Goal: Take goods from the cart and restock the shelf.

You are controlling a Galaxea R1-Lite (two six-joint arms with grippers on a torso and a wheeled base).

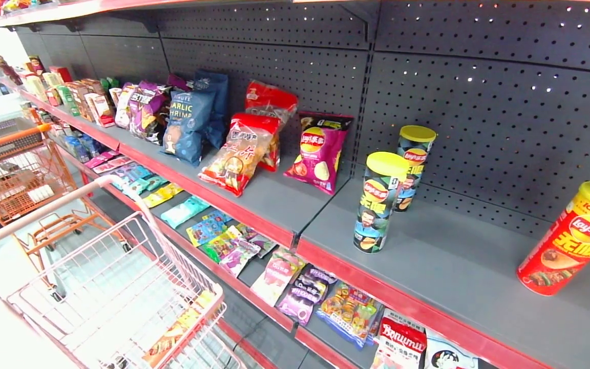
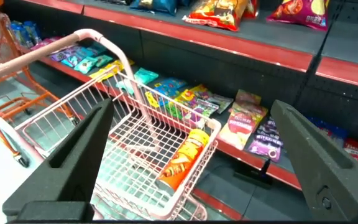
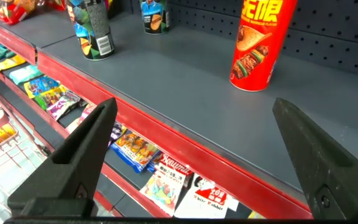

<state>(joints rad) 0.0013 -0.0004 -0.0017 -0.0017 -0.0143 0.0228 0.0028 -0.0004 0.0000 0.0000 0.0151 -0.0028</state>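
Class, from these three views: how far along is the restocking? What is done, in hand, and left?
Done: two dark cans and a red can stand on the shelf. In hand: nothing; left gripper, over the cart, and right gripper, by the shelf, are open. Left: an orange can lies in the cart.

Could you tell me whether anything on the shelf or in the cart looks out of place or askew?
Nothing is spilled or damaged. The front red snack bag slumps forward toward the shelf lip instead of standing, and an orange chip can lies tilted in a corner of the pink cart.
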